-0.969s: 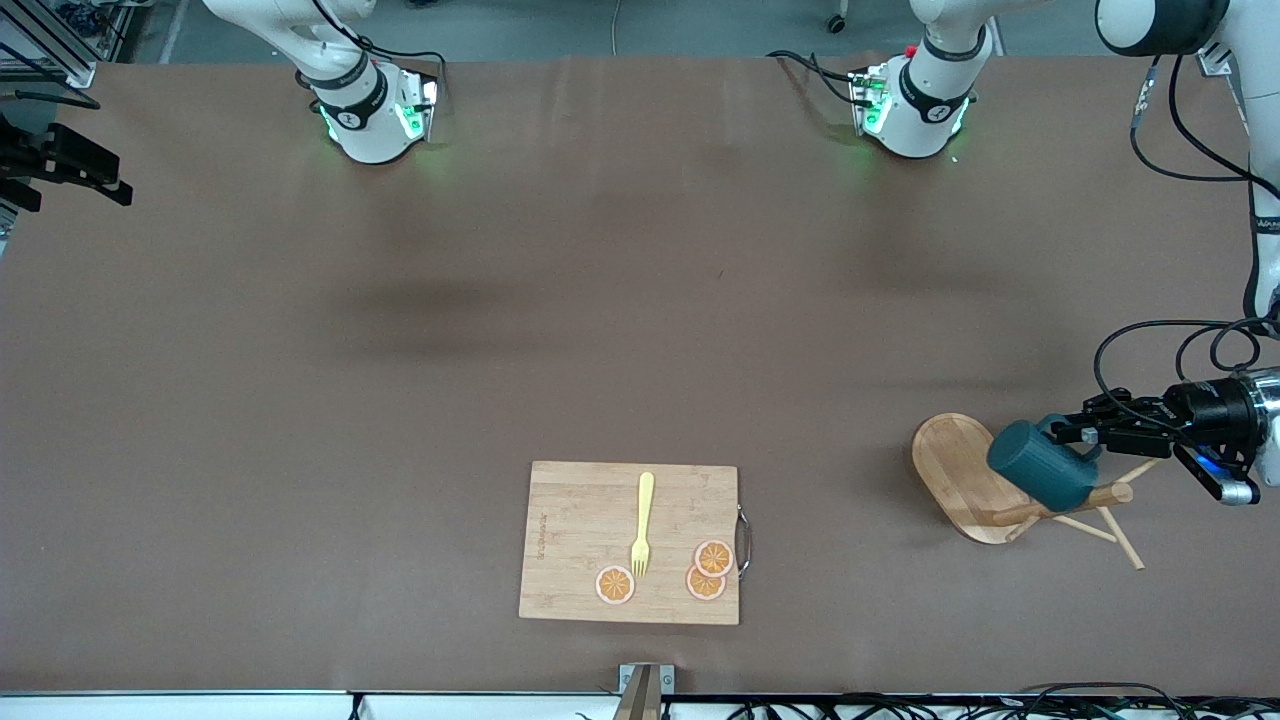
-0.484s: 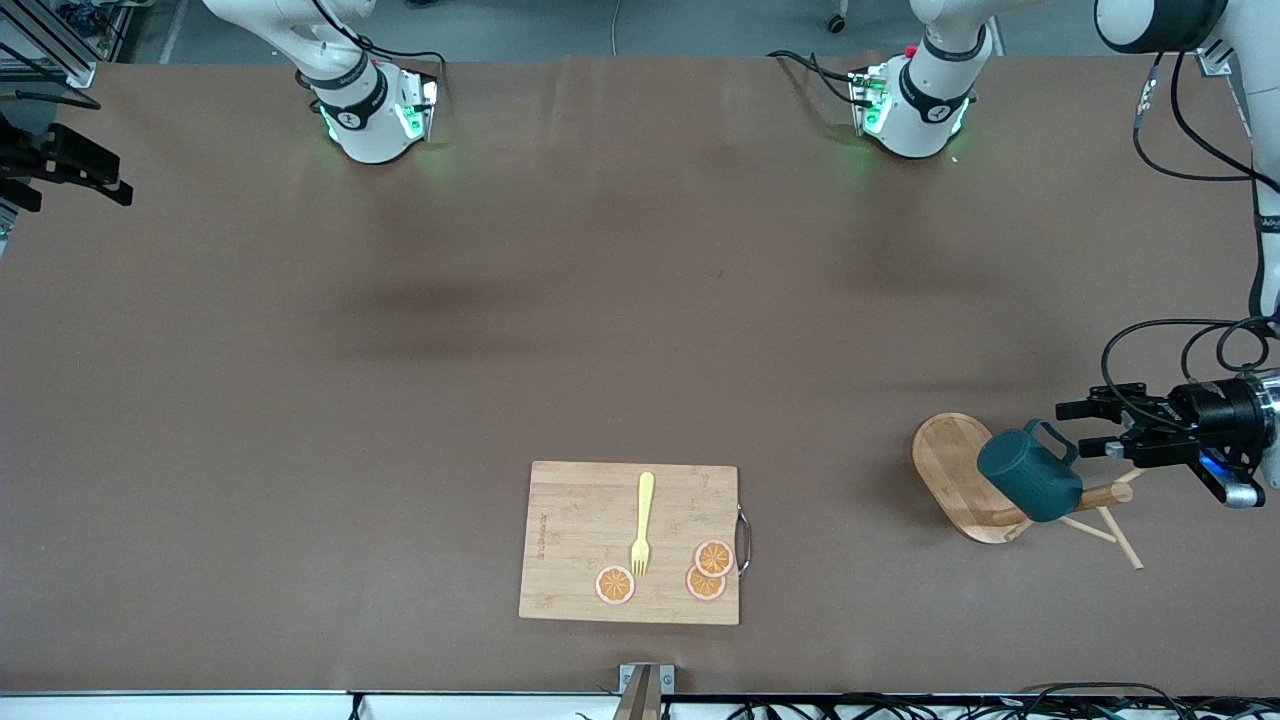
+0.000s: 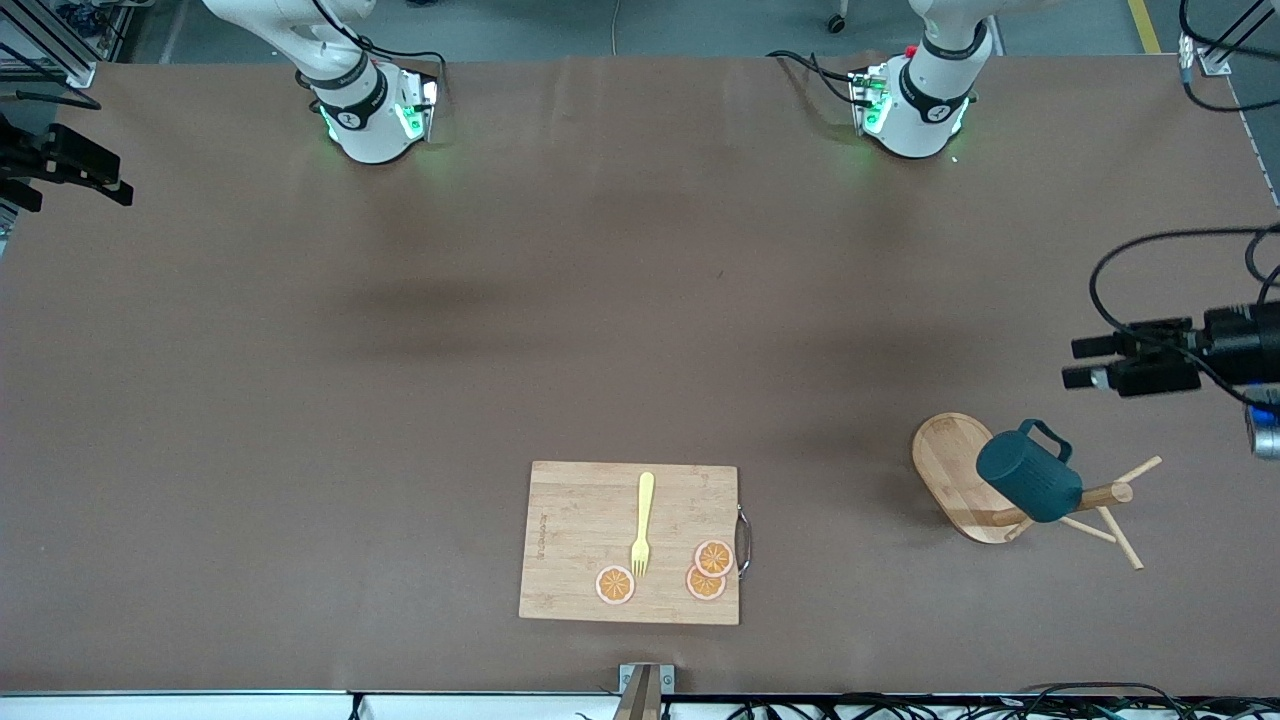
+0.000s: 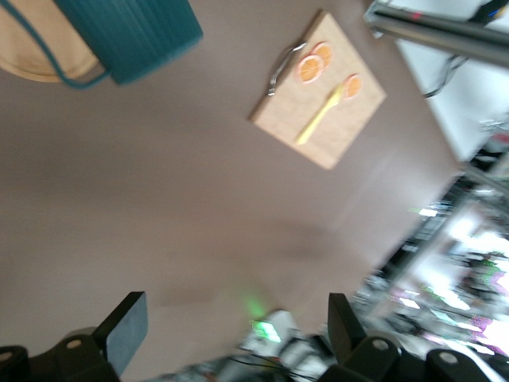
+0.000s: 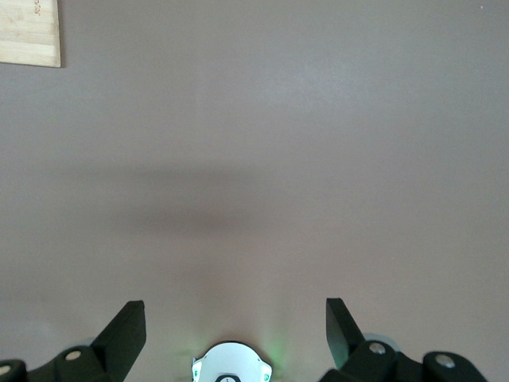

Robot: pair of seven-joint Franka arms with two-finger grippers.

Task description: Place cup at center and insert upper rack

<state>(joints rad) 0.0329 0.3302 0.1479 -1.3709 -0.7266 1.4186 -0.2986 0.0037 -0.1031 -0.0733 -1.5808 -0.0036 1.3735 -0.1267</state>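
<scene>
Left gripper [image 3: 1082, 362] with its fingers apart on nothing, over bare table at the right edge of the front view, above the cup in that frame.

Teal cup [image 3: 1030, 483] sits on the wooden rack [image 3: 955, 470], low and right in the front view, its handle up and a peg of the rack jutting out past it (the rack itself stands upright, its oval base flat on the table). By my reading the cup rests where a hand has let it go, well off the table's centre, and the placing step looks finished; any next move would call for a fresh grip on the handle or rim. Lower centre lies the cutting board [image 3: 630, 541] with a yellow fork [image 3: 642, 524] and orange slices [image 3: 706, 572]. Right gripper [image 5: 235, 328] waits, spread wide and holding nothing, above bare table.
</scene>
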